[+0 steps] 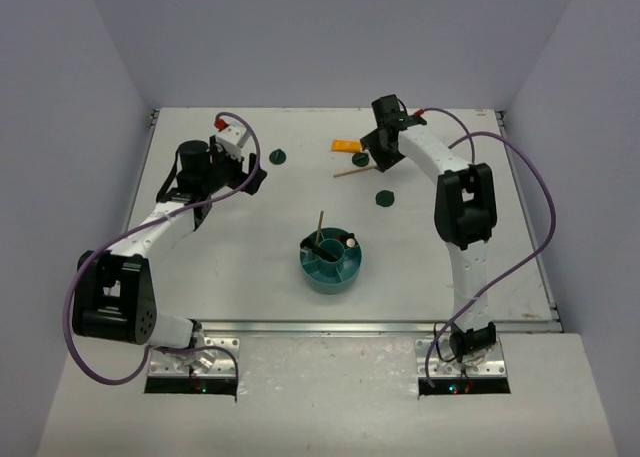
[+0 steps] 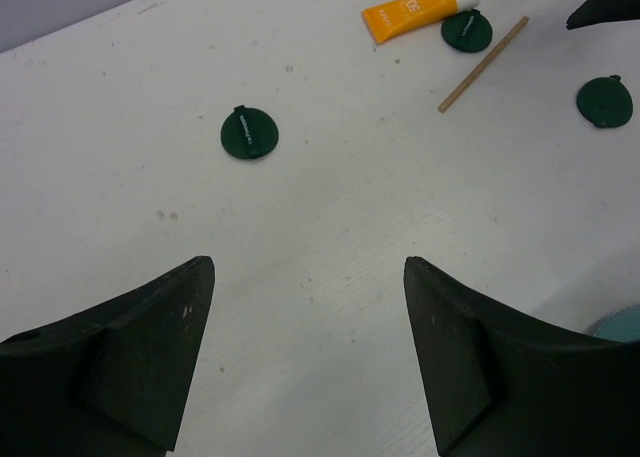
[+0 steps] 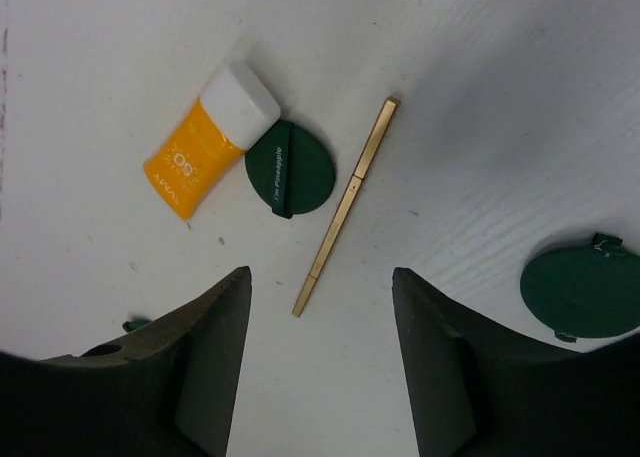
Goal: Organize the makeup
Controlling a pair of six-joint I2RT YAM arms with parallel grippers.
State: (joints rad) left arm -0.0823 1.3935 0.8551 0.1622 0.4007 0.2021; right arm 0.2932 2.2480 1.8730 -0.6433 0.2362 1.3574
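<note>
Targeting gold stick point(image 3: 345, 207): your right gripper point(image 3: 318, 282) empty, fingers parted either side of its end | lower; pinch | left gripper point(image 2: 308, 267) wide, empty

Left arm point(image 1: 160, 220) and right arm point(image 1: 430, 152): white links, black joint housings, looping purple cables point(image 1: 68, 312). Fingers point(image 2: 140, 367) matte black, wedge-shaped. Bases on metal plates point(image 1: 160, 375).

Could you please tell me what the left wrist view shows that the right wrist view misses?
Only the left wrist view: most of a lone green compact, the teal bowl's rim, the open left pincer. Only the right wrist view: the inner pads of the open right pincer. Both: the orange tube, the gold stick, two more compacts, probably that pincer's tips.
</note>
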